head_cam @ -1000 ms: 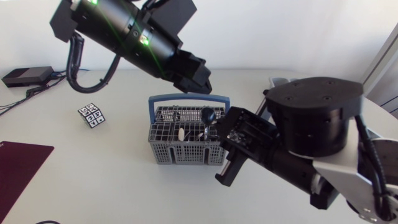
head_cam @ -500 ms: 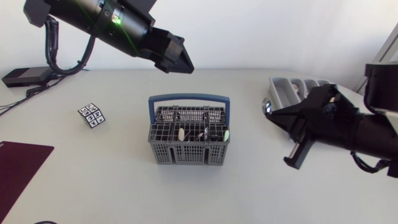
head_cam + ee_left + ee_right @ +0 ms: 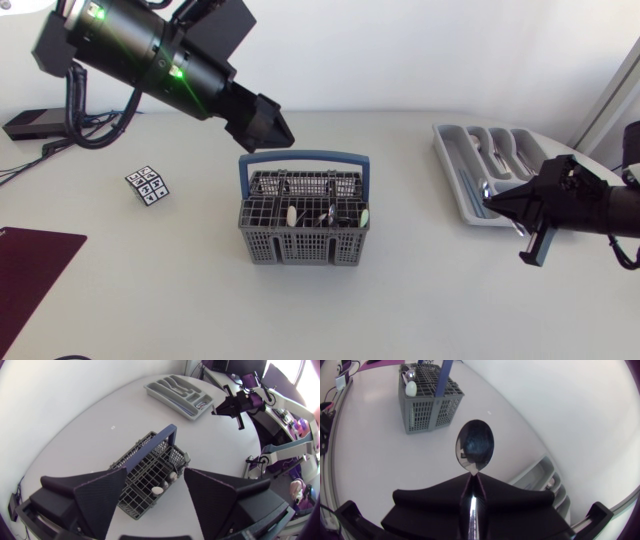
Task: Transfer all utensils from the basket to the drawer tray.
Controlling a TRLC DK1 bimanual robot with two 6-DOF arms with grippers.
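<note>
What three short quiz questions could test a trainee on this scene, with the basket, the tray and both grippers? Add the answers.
1. True or false: the left gripper hangs open above the basket.
2. What is the right gripper shut on? A: a fork. B: a spoon. C: a knife.
3. Fill in: the right gripper is close beside the drawer ____, far from the basket.
Key: 1 true; 2 B; 3 tray.
</note>
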